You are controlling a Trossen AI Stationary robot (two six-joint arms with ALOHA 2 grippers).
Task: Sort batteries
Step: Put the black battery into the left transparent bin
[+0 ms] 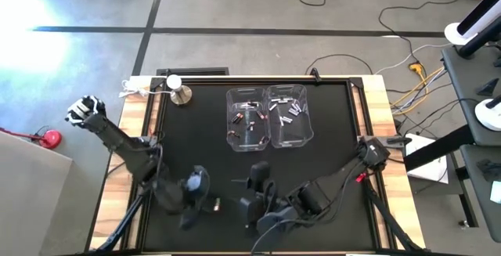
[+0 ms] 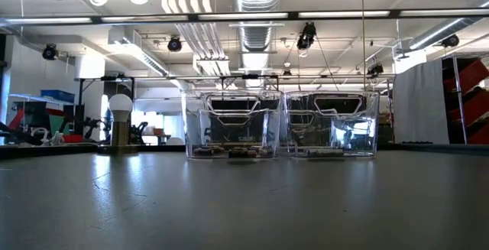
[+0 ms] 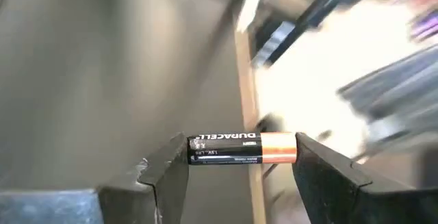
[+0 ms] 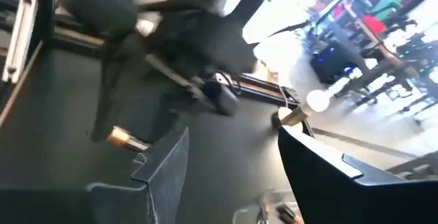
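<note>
My left gripper (image 3: 236, 157) is shut on one copper-and-black battery (image 3: 243, 148); the high view shows it over the near left part of the black mat (image 1: 213, 203). The right wrist view shows that battery (image 4: 126, 138) from farther off. My right gripper (image 4: 229, 159) stands open with nothing between its fingers, over the near middle of the mat (image 1: 254, 179). Two clear bins stand side by side at the far middle, the left bin (image 1: 249, 119) and the right bin (image 1: 290, 115). Batteries lie on their floors (image 2: 229, 152), (image 2: 325, 152). My left gripper pinches the battery end to end: one finger is on its black end (image 3: 193, 150), the other on its copper end (image 3: 293, 147). The battery spans the gap between the fingers, lying level. It is lifted clear of the mat.
A white bulb on a brass base (image 1: 176, 88) stands at the mat's far left, also seen in the low view (image 2: 120, 116). A wooden rim (image 1: 376, 107) frames the mat. The mat's middle (image 1: 235, 166), between the bins and the grippers, lies bare.
</note>
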